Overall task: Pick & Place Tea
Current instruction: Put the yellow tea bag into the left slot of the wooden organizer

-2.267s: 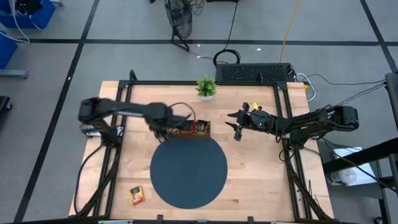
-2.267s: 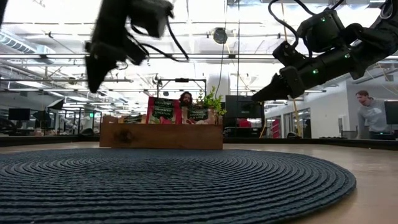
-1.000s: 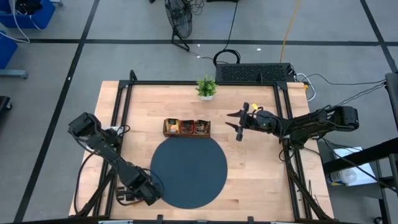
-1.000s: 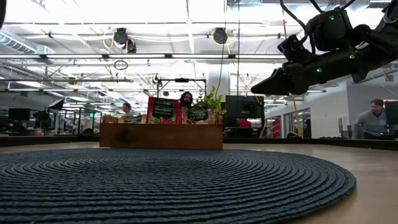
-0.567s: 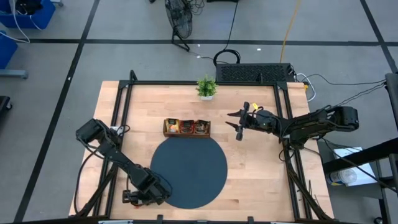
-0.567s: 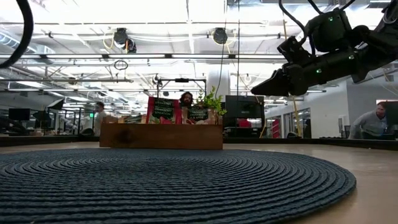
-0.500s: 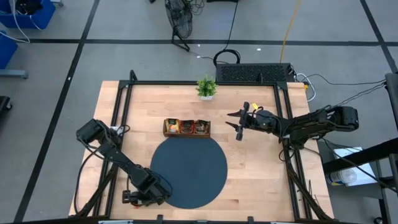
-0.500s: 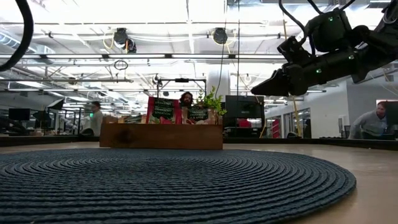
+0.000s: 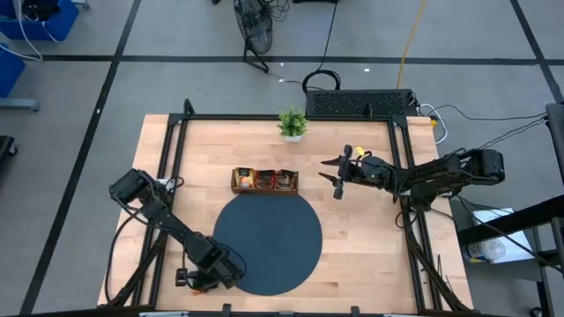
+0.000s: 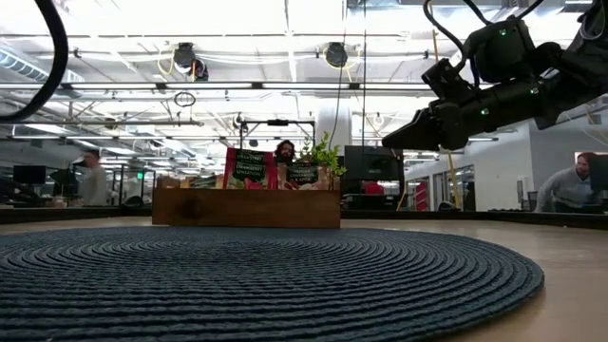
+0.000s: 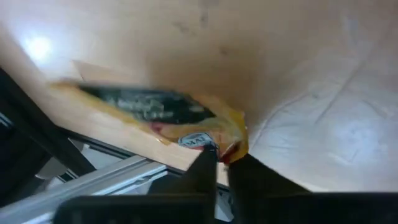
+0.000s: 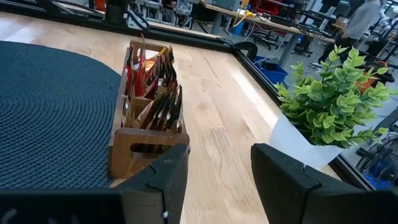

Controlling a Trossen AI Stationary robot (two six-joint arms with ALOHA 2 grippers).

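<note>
**Left gripper pinches a sachet at the tabletop's near-left corner**

Since the earlier frame the left arm has swung from the wooden tray [image 9: 264, 180] down to the near-left corner. The left gripper [image 11: 222, 155] is now pinched on the edge of a yellow-orange tea sachet [image 11: 155, 115] buckled and tipped up on the tabletop [image 9: 370, 238], directly ahead of its fingertips. The right gripper [image 12: 217, 168] waits with jaws parted, facing the tray, well apart from the sachet
</note>
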